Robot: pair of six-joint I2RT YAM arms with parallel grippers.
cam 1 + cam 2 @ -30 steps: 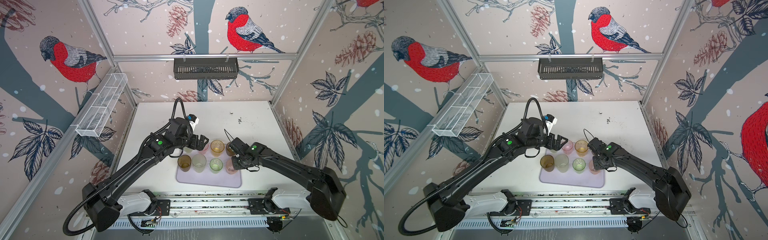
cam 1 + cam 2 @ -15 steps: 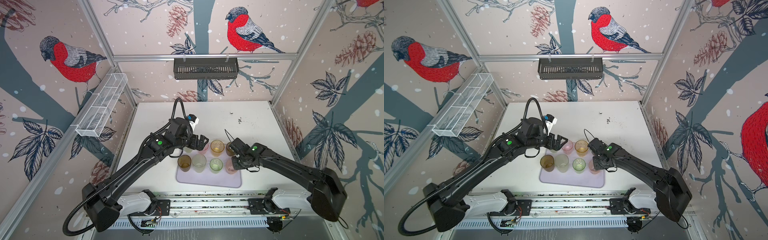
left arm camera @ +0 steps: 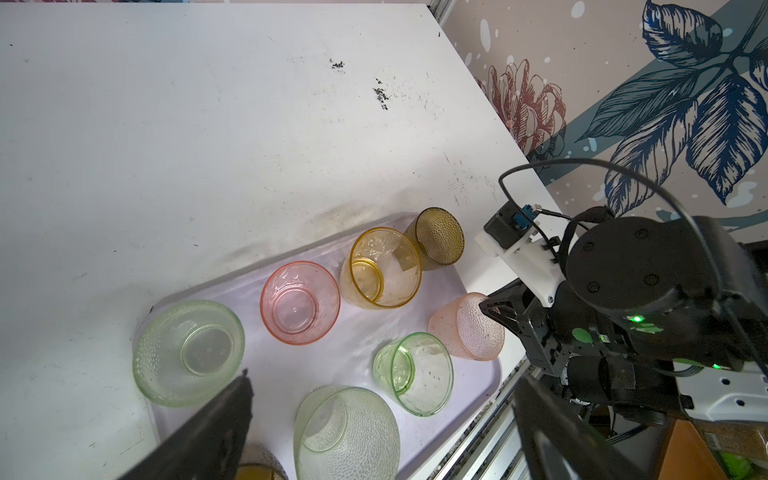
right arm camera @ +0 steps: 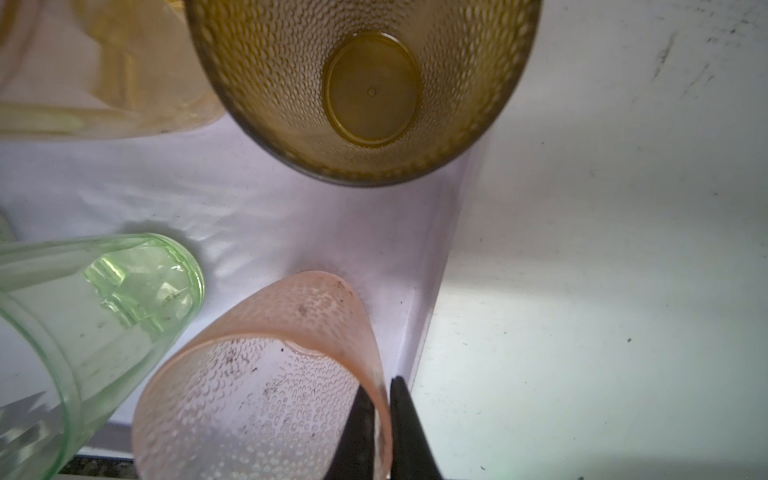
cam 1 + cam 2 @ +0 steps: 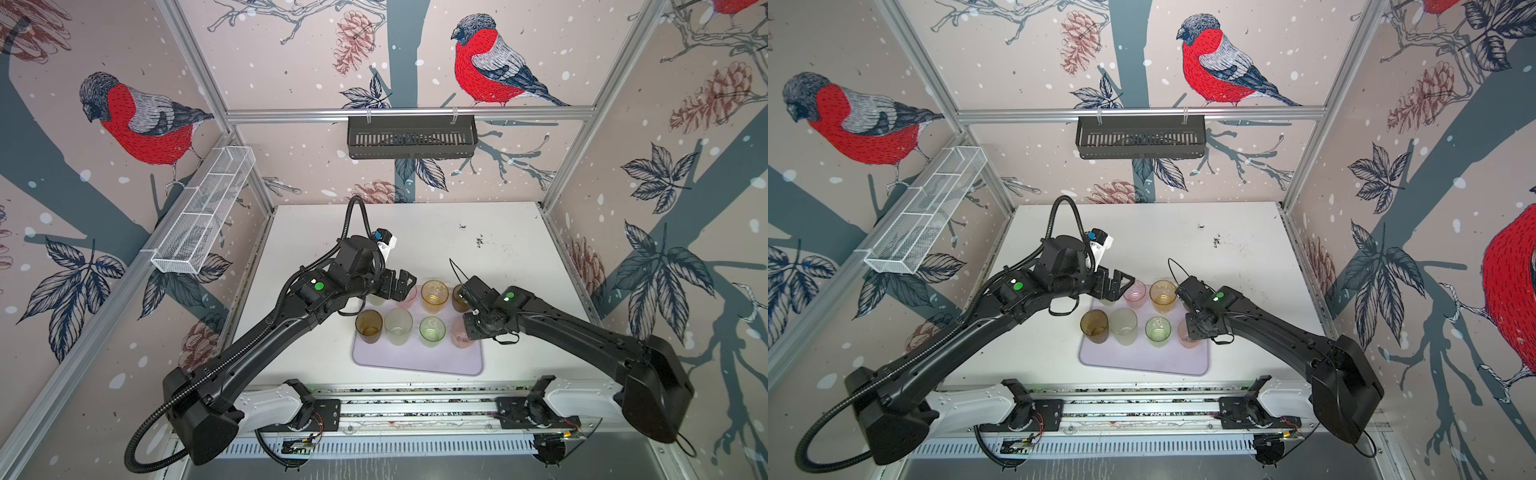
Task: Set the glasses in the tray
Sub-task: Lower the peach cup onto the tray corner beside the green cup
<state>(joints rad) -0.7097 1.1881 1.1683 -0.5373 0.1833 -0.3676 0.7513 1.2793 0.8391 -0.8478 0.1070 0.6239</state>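
Right wrist view: right gripper (image 4: 379, 384) was clamped on the wall of the peach glass (image 4: 257, 395), one finger inside the rim and one outside. That glass stood in the tray (image 4: 291, 208), just beside the rim at the corner nearest the right arm's base. Couldn't tell if its base was fully down.

Left gripper (image 5: 402, 284) hung over the tray's far-left end, jaws wide apart, holding nothing.

Count of the glasses:
- Far row: pale green glass (image 3: 189, 353), pink glass (image 3: 300, 302), amber glass (image 3: 380, 274), brown glass (image 3: 436, 237).
- Near row: second brown glass (image 5: 368, 327), frosted glass (image 3: 347, 432), bright green glass (image 3: 413, 374), then the peach one.

All eight were inside the rim, none out on the table (image 5: 415, 232).

Judged the task nearly done: only letting go of the peach glass and backing both arms off looked left. Risk: the inside finger could tip it on the way out.
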